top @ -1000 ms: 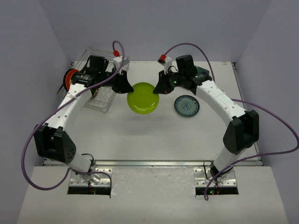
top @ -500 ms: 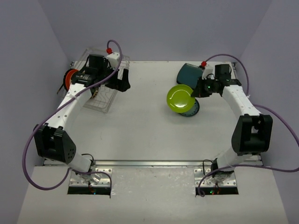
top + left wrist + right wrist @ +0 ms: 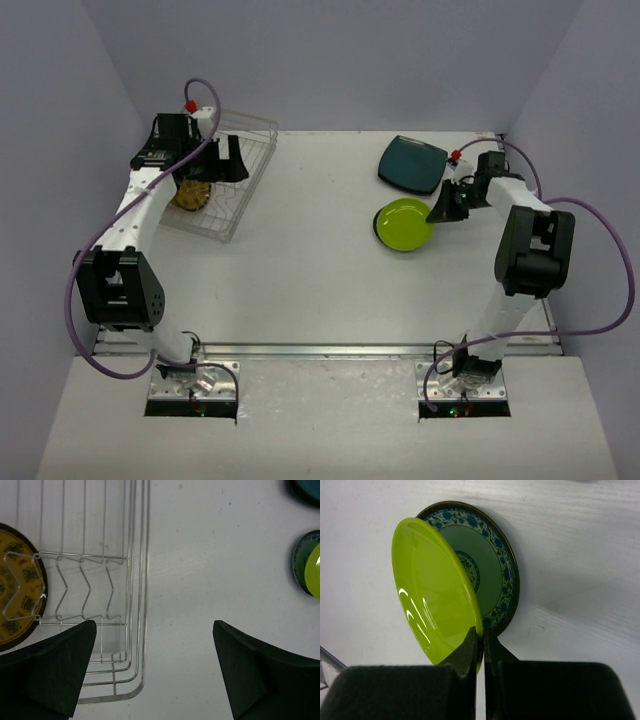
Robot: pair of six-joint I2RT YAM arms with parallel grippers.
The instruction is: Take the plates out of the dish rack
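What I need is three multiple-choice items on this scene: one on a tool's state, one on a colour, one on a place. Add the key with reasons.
1. The left tool by the rack is:
A) open and empty
B) shut on a plate
C) shut on a wire

2. The held plate in the right tool is:
A) orange
B) lime green
C) black

3. The patterned plate lies:
A) in the rack
B) on the table beneath the held plate
C) in the left tool

Key:
1 A: its jaws stand wide apart with nothing between them.
2 B: the glossy disc pinched by its rim is lime green.
3 B: it lies flat on the table, partly covered by the tilted held plate.
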